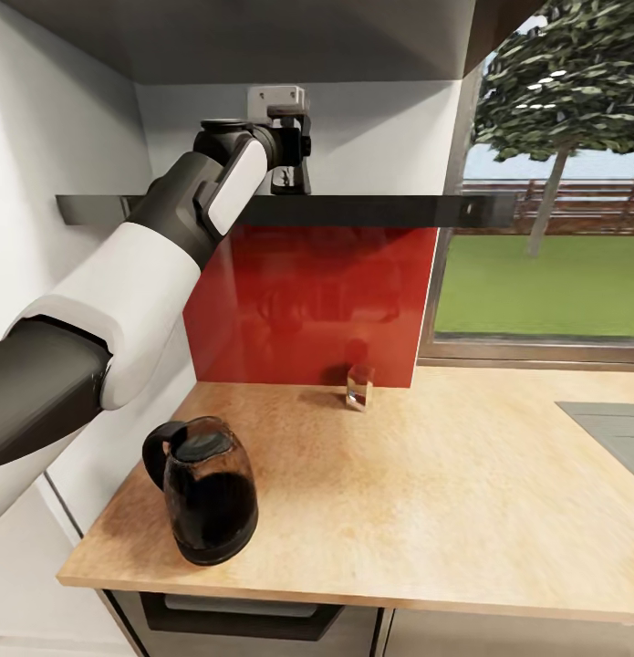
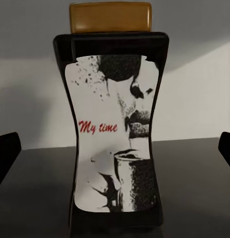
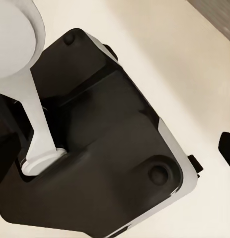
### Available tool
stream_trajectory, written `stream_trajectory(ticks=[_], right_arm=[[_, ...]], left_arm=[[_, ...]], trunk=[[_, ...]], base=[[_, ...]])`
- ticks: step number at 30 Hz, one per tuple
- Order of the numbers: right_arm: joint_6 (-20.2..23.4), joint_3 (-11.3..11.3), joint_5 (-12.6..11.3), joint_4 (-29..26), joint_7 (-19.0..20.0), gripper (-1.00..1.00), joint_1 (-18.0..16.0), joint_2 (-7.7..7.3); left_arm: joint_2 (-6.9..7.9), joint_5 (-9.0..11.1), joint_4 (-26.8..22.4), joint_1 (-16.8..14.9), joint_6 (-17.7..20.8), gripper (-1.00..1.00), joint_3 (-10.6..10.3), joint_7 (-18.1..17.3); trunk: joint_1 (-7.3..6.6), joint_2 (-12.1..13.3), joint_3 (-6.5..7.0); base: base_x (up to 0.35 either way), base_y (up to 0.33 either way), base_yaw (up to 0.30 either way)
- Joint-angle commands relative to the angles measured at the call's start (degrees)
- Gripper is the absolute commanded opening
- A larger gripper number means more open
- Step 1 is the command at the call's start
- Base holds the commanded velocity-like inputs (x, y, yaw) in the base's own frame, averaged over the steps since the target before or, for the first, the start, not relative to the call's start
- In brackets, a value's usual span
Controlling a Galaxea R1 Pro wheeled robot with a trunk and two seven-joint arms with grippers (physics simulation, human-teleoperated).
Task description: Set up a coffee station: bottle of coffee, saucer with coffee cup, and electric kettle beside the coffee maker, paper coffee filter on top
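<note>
The left gripper [image 1: 289, 173] reaches up to the kitchen shelf [image 1: 371, 210], fingers [image 2: 6, 151] apart either side of the bottle of coffee [image 2: 115, 134] (not yet clamped); I judge it positioned to grasp.

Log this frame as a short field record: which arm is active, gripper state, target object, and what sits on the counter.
active arm: left, raised to the thin glossy black wall shelf
left gripper: open, fingers either side of the jar, not touching
target: dark coffee jar with yellow-tan lid and white label, upright on the shelf
counter: light tan wood-grain worktop
on counter: smoky glass kettle with black handle; small clear glass by the red backsplash
right gripper: cannot tell
</note>
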Motion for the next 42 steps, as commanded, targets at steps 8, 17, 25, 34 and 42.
stream_trajectory(ticks=[8, 17, 25, 34, 42], right_arm=[[-0.2, 0.3, -0.3, 0.0, -0.1, 1.0, -0.1, -0.07], [-0.2, 0.3, -0.3, 0.0, -0.1, 1.0, -0.1, -0.07], [-0.2, 0.2, -0.3, 0.0, -0.1, 1.0, -0.1, -0.07], [-0.2, 0.2, -0.3, 0.0, -0.1, 1.0, -0.1, -0.07], [-0.2, 0.2, -0.3, 0.0, -0.1, 1.0, -0.1, -0.07]], left_arm=[[0.0, 0.6, 0.0, -0.1, 0.1, 1.0, -0.1, 0.5], [0.0, 0.6, 0.0, -0.1, 0.1, 1.0, -0.1, 0.5], [0.0, 0.6, 0.0, -0.1, 0.1, 1.0, -0.1, 0.5], [0.0, 0.7, 0.1, -0.1, 0.1, 1.0, -0.1, 0.5], [0.0, 0.7, 0.0, -0.1, 0.1, 1.0, -0.1, 0.5]], trunk=[[0.02, -0.1, -0.08], [0.02, -0.1, -0.08], [0.02, -0.1, -0.08], [0.02, -0.1, -0.08], [0.02, -0.1, -0.08]], base=[[0.131, 0.0, 0.0], [0.021, 0.0, 0.0], [0.123, 0.0, 0.0], [0.029, -0.018, 0.0], [0.041, -0.058, 0.0]])
